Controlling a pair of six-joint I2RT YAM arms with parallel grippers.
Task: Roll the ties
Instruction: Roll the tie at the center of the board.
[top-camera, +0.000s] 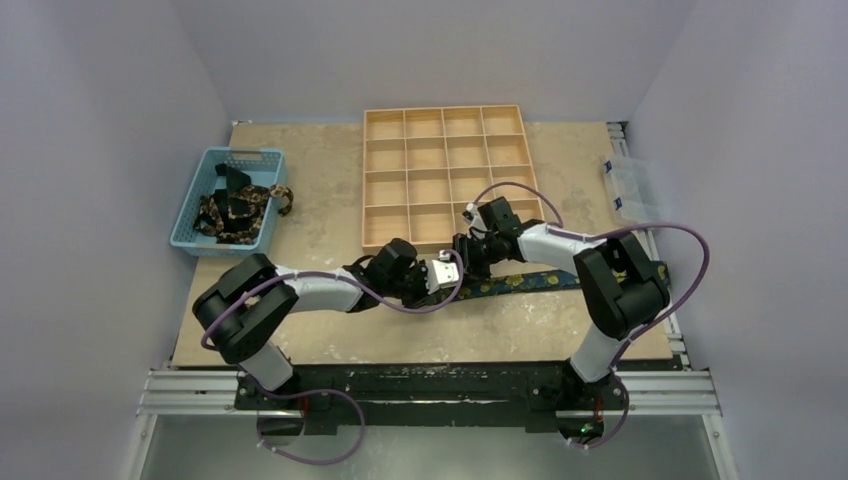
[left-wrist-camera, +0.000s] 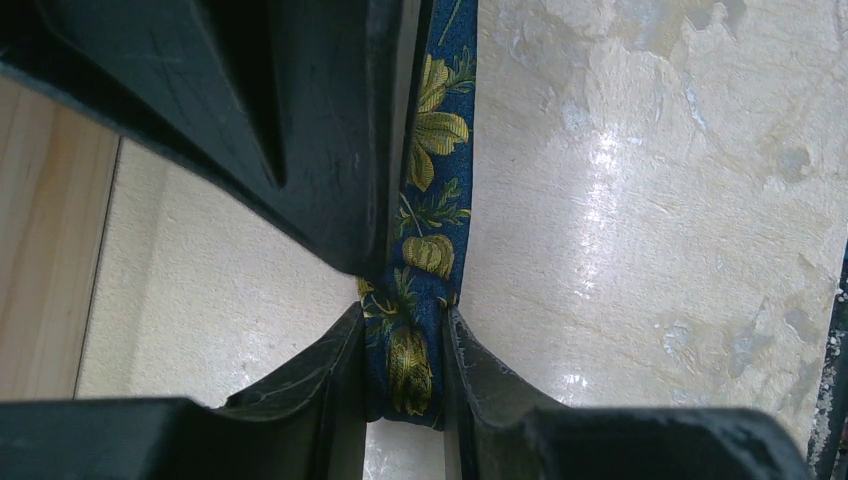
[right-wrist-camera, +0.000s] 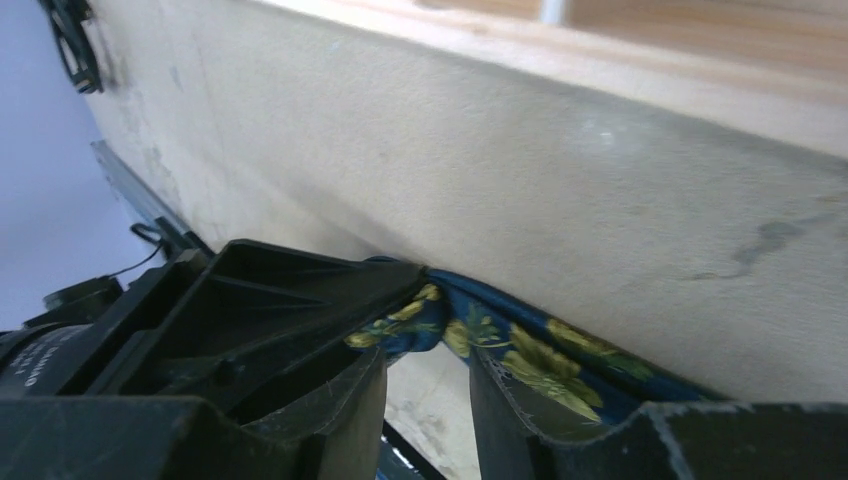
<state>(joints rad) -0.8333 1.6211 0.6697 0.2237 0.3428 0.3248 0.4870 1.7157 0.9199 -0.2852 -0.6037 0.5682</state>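
One navy tie with yellow-gold flowers (top-camera: 530, 281) lies along the table in front of the wooden tray (top-camera: 445, 135). My left gripper (top-camera: 445, 275) is at its left end. In the left wrist view the jaws (left-wrist-camera: 403, 318) are shut on the folded end of the tie (left-wrist-camera: 440, 130), with cloth filling the gap. My right gripper (top-camera: 466, 258) sits just behind, close against the left one. In the right wrist view its gripper (right-wrist-camera: 428, 352) stands open with bare table between the fingers. There the tie (right-wrist-camera: 520, 350) bunches just past the tips, and part of it lies behind the right finger.
A blue basket (top-camera: 205, 165) at the left holds more patterned ties (top-camera: 238, 207). The wooden tray has several compartments and stands right behind both grippers. A clear plastic box (top-camera: 625, 185) sits at the table's right edge. Purple cables loop off both arms.
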